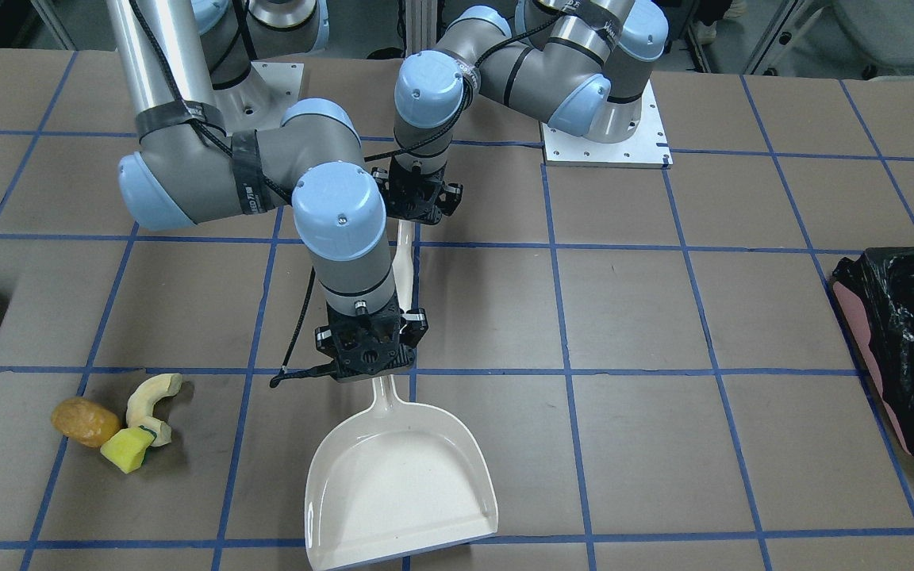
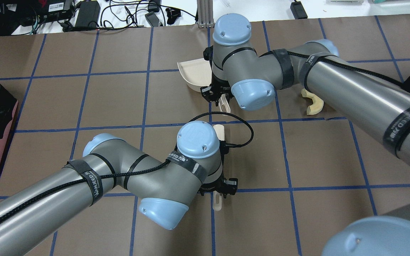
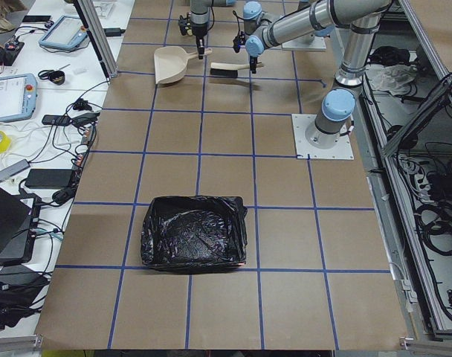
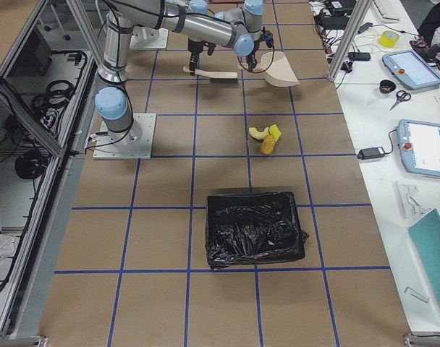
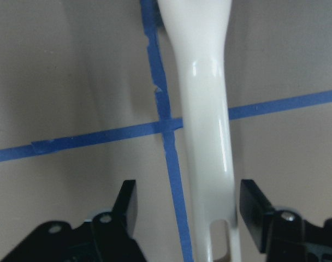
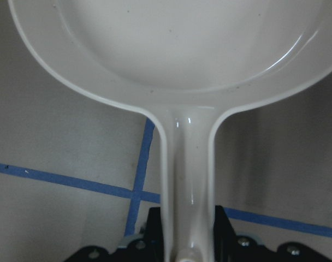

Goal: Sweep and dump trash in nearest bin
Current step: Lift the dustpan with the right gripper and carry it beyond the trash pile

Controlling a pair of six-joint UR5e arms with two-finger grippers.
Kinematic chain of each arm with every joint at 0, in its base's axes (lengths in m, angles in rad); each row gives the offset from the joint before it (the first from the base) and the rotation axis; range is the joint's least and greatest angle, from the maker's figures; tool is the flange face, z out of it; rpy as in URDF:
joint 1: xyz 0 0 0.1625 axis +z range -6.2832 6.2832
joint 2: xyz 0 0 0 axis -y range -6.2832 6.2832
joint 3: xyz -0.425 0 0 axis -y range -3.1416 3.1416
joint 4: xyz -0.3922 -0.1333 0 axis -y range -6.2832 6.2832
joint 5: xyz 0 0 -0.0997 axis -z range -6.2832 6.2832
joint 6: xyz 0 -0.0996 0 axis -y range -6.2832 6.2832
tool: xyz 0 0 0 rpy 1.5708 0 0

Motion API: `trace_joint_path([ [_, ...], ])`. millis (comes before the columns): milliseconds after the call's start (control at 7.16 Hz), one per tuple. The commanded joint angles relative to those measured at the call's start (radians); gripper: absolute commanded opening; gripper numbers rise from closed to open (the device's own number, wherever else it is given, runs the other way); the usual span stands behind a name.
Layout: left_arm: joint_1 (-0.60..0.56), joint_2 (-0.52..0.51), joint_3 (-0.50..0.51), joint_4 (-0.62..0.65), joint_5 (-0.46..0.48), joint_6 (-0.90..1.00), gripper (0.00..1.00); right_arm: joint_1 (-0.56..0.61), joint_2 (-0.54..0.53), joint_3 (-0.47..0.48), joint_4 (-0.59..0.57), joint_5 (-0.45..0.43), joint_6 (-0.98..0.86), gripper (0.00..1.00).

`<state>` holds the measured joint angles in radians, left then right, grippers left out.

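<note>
The brown paper-covered bench (image 1: 663,317), gridded with blue tape (image 1: 560,317), was occupied at the robot's right end by the dark bin (image 4: 255,228). The cream plastic dustpan (image 1: 401,492) was held above the bench by the right gripper (image 6: 188,224), clamped tight on its handle. The left gripper (image 5: 190,210) was spread wide around the cream brush handle (image 5: 204,109), unclosed. The trash, an orange-brown lump (image 1: 84,420), a pale yellow curved peel (image 1: 151,400) and a yellow-green sponge block (image 1: 130,450), was clustered between dustpan and bin, apart from both.
</note>
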<state>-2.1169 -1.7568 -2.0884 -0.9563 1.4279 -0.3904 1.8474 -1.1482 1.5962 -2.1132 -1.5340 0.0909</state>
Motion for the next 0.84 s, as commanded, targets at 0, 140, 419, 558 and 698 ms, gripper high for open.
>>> trace_joint_path([
  [0, 0.000, -0.001, 0.002, -0.001, -0.004, -0.010, 0.38, -0.118, -0.042, -0.036, 0.079, 0.000, -0.176, 0.06],
  [140, 0.000, -0.001, 0.002, -0.001, -0.004, -0.078, 0.00, -0.196, -0.045, -0.060, 0.144, 0.002, -0.358, 0.08],
  [419, 0.002, 0.002, 0.020, -0.010, 0.003, -0.108, 0.00, -0.316, -0.077, -0.111, 0.226, -0.009, -0.579, 0.09],
  [558, 0.005, 0.003, 0.063, -0.028, 0.009, -0.111, 0.00, -0.392, -0.079, -0.119, 0.239, -0.043, -0.702, 0.08],
  [698, 0.009, 0.010, 0.095, -0.048, 0.019, -0.116, 0.00, -0.484, -0.079, -0.121, 0.239, -0.057, -0.840, 0.07],
])
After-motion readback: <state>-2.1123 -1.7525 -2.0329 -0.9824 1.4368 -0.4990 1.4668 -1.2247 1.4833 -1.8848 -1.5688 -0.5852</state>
